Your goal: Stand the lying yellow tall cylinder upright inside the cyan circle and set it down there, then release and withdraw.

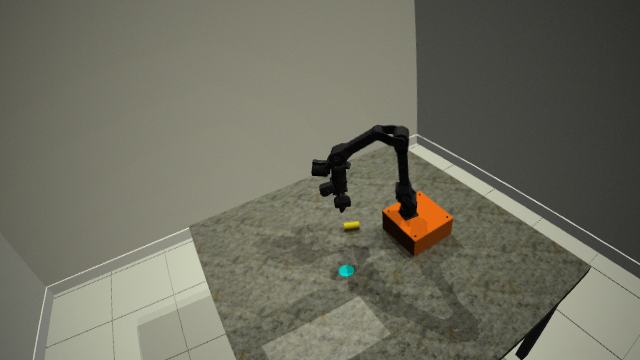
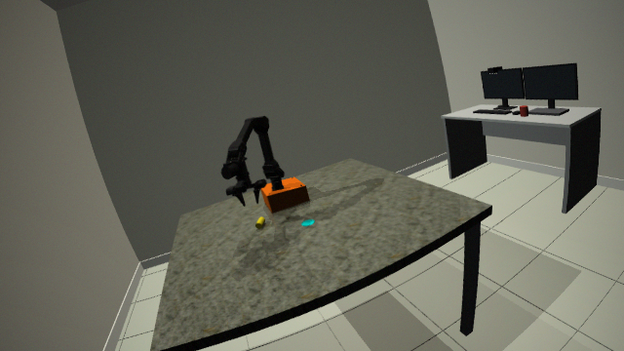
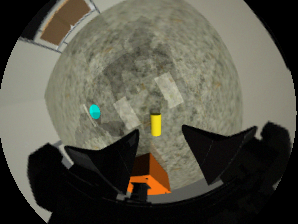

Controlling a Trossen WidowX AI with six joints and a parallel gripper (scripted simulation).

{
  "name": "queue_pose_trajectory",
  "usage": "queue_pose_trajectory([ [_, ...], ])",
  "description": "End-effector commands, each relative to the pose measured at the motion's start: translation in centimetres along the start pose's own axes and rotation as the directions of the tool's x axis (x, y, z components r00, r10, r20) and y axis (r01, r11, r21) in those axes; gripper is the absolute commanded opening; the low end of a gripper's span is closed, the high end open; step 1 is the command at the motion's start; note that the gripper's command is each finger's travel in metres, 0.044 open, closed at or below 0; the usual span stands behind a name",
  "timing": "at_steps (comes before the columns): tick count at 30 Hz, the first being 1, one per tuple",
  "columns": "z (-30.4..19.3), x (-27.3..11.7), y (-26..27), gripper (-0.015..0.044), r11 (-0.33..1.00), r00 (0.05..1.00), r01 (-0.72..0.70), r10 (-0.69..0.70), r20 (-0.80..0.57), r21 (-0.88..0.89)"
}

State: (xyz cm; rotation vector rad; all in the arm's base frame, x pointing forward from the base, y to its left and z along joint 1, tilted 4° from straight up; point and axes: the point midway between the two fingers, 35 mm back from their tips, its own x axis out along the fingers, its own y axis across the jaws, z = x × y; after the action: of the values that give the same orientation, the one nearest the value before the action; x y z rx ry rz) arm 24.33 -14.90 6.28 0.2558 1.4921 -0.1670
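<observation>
The yellow cylinder lies on its side on the stone-patterned table. The cyan circle is a flat disc on the table, apart from the cylinder, with nothing on it. My gripper points down, open and empty, above the table and above the cylinder. In the wrist view the cylinder shows between the two spread fingertips, well below them. In the top view the fingers overlap, so their gap is hidden there.
The orange base box carries the arm and stands near the cylinder. The table has arm shadows and light patches across it. A separate desk with two monitors stands far off.
</observation>
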Motion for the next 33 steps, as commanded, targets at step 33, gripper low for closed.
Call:
queue_pose_trajectory([
  [33, -2.0, 10.6, 0.0, 0.0105, 0.998, 0.999, 0.003, 0.0, -0.054, 0.055],
])
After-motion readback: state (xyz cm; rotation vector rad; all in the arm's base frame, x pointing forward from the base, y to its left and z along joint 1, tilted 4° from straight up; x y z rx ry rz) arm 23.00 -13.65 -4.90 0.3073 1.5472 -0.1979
